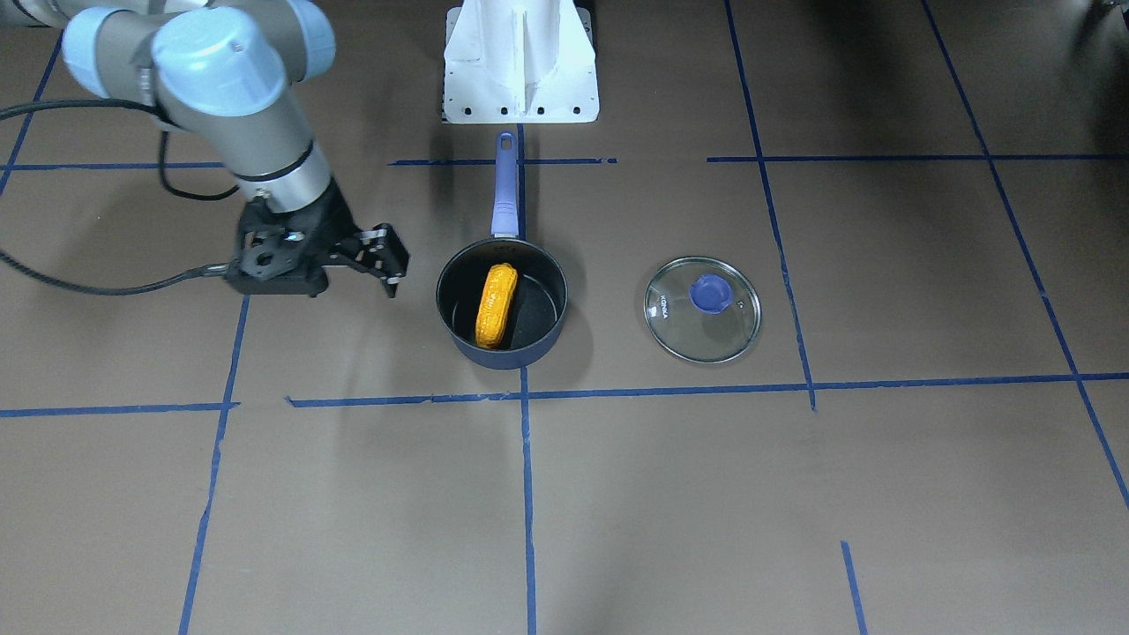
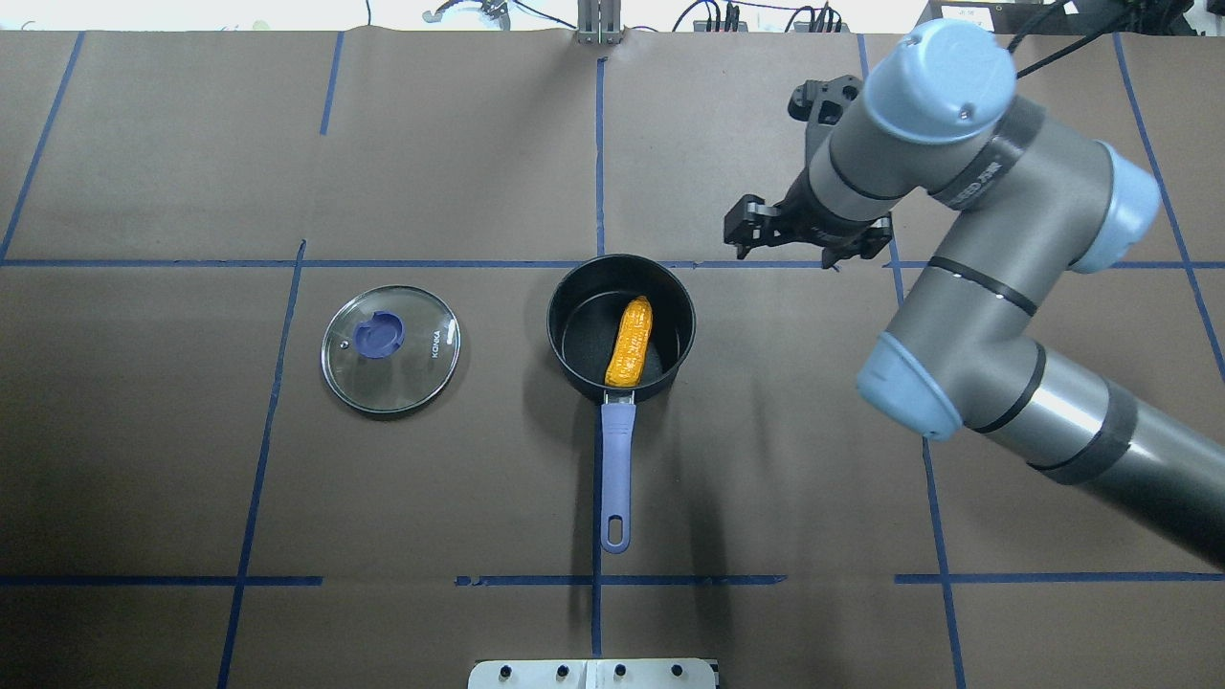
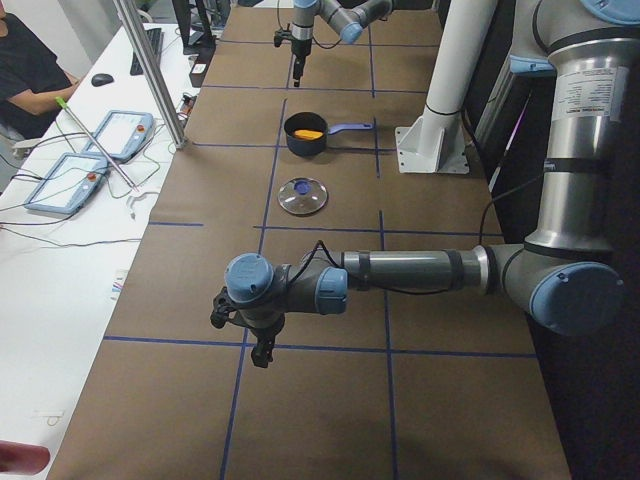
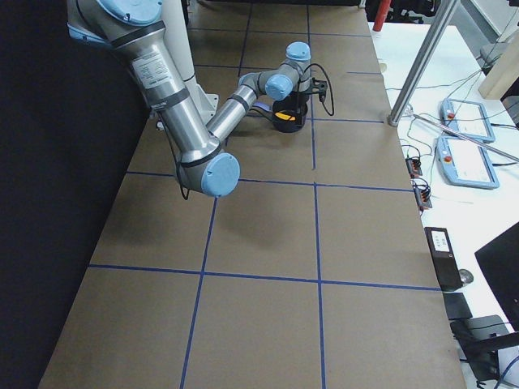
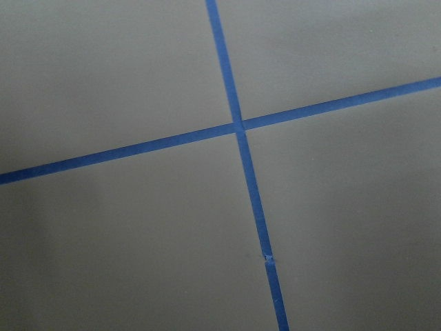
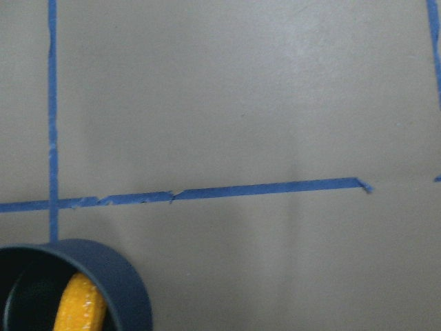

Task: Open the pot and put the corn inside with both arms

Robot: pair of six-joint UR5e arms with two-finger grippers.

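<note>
The dark navy pot stands uncovered at the table's middle, its purple-blue handle toward the robot. The orange-yellow corn lies inside it, also seen from overhead and in the right wrist view. The glass lid lies flat on the table beside the pot, apart from it. My right gripper is open and empty, above the table just off the pot's far right side. My left gripper shows only in the exterior left view, far from the pot; it is open and empty.
The white pedestal base stands at the robot's edge, just beyond the pot handle's end. Blue tape lines cross the brown table cover. Tablets and cables lie on a white side table, where a person sits.
</note>
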